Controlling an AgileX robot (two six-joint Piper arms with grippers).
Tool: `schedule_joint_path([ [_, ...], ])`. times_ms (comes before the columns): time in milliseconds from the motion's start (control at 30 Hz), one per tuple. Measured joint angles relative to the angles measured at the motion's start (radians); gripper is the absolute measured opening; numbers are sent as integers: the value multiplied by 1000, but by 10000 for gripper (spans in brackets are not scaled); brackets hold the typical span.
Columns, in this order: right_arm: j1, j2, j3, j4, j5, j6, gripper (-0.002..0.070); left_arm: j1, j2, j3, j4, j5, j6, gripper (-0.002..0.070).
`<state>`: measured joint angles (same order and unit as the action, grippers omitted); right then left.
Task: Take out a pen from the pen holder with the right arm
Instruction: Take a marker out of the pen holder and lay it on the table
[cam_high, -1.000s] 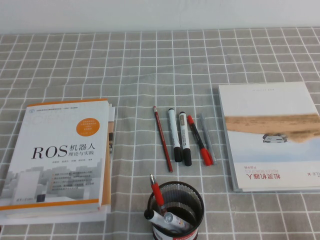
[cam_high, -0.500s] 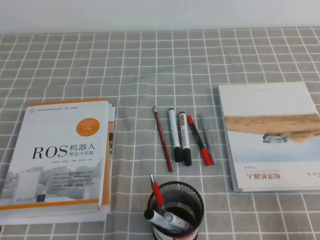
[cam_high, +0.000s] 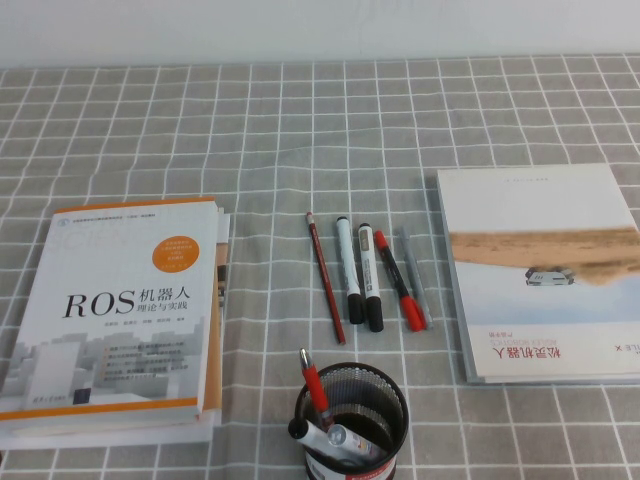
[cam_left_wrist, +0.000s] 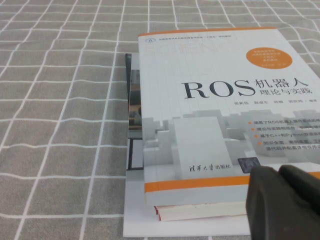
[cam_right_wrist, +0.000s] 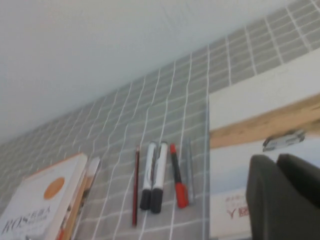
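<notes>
Sitting at bottom centre of the high view, nearest the robot, is the black mesh pen holder (cam_high: 398, 428), upright on the grey, white-gridded tabletop (cam_high: 300, 130). Inside it a red pen (cam_high: 315, 385) leans toward the upper left, its tip sticking up past the rim, and a white marker (cam_high: 338, 437) w/ black cap lies tilted against the near wall. Right hand (cam_right_wrist: 276, 161) shows only in its own wrist view: fingers pressed together, pinching nothing, hanging above the white book (cam_high: 545, 270) at the right of the high frame, well apart from the pen holder. Left hand (cam_left_wrist: 280, 175) likewise shows only in its wrist view, pads meeting w/ no gap and nothing btwn them, above the near edge of the ROS book (cam_high: 120, 310), which tops a small stack at lower left of the high frame. Further back, approx mid-frame, five writing things lie side by side, roughly parallel, btwn the two books: red pencil (cam_high: 326, 278), slim black-capped marker (cam_high: 348, 268), thicker black-capped marker (cam_high: 369, 275), red marker (cam_high: 398, 280) and grey pen (cam_high: 415, 278), left to right. The white book lies flat w/ its red title upside down to the robot and a tan band across the cover. Beyond all this the tabletop runs on to its far edge, where a white wall (cam_high: 300, 25) fills the top of the frame.
</notes>
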<state>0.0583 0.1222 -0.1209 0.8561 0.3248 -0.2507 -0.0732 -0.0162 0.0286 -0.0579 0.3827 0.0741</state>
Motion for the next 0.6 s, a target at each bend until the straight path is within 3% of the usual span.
schedule_joint_path([
  [267, 0, 366, -263, -175, 305, -2, -12, 0, 0, 0, 0, 0, 0, -3],
  [600, 0, 666, -462, -285, 398, -119, -13, 0, 0, 0, 0, 0, 0, -3],
])
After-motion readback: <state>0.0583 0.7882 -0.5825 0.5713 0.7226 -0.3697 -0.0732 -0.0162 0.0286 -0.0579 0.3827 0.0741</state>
